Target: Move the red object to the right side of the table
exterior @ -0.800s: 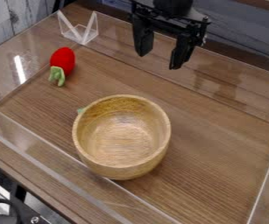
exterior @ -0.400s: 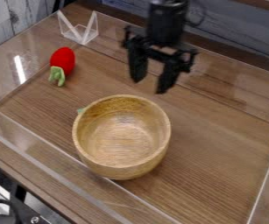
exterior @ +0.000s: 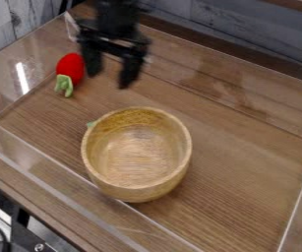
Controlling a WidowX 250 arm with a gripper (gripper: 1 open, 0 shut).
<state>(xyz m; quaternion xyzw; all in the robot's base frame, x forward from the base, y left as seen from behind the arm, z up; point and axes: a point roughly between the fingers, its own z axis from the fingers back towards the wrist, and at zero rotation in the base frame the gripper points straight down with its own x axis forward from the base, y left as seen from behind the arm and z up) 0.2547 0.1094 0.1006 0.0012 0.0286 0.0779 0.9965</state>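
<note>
Pincer: the gripper hangs with its two dark fingers spread apart and nothing between them; it is released and grasps nothing.
Fingers: one finger hangs on the side nearest the red object, the other nearer the middle of the table; both tips point down at the tabletop.
Arm pose: the black wrist comes down from the top edge of the view, upright, with the pincer aimed straight down over the far left part of the table.
Change from earlier: in the oldest frame the pincer hangs over the far right-centre of the table; in the next it is near the middle; now it has travelled left and stands just beside the red object. The finger spread looks the same in all three.
Red object: the red object lies on the table at far left, green stem end pointing toward the camera, just left of the pincer; whether a finger touches it cannot be told. It has not shifted.
Wooden bowl: the wooden bowl sits upright in the near centre, well apart from the pincer, unmoved.
Table: the table is dark wood grain, edged by low clear acrylic walls.
</note>
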